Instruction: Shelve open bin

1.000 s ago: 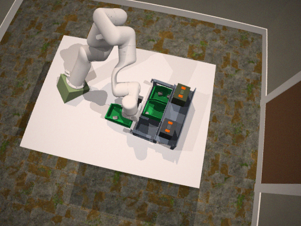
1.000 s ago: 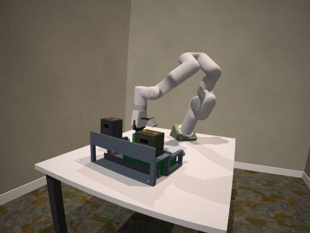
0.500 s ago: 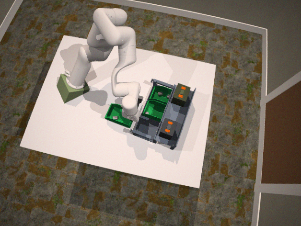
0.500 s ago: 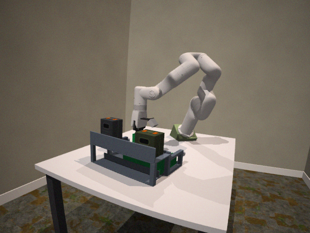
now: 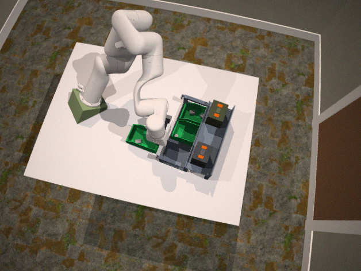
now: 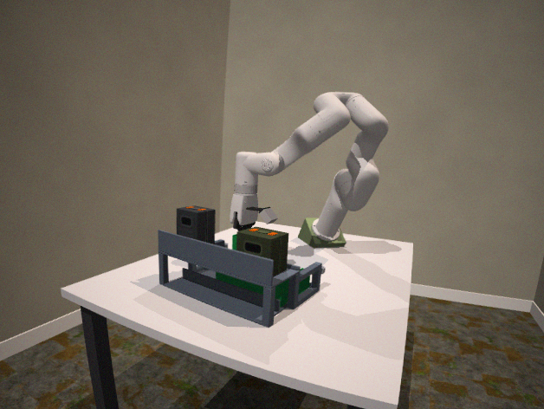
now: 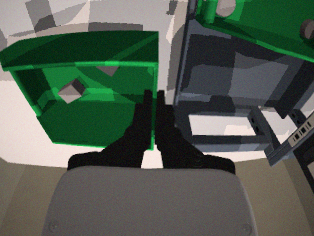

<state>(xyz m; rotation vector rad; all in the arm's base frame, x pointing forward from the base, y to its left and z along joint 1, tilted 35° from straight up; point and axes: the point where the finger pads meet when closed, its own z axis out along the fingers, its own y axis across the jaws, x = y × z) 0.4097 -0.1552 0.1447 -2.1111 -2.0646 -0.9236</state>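
The green open bin [image 5: 141, 138] is in front of the grey shelf [image 5: 192, 134], beside the free place [image 5: 175, 151] at the near end of the row. A grey part [image 7: 72, 89] lies inside it. In the wrist view my gripper [image 7: 153, 101] is shut on the rim of the bin's [image 7: 87, 94] back wall that faces the shelf. The wrist hides the fingers from above [image 5: 156, 141]. I cannot tell whether the bin is off the table. The free place [image 7: 220, 81] shows dark and empty.
Two green bins [image 5: 191, 112] [image 5: 185, 131] with parts stand in the shelf row. Two dark boxes [image 5: 219, 112] [image 5: 203, 154] with orange marks sit on the upper board behind them. The arm's green base [image 5: 84, 106] stands at the table's left.
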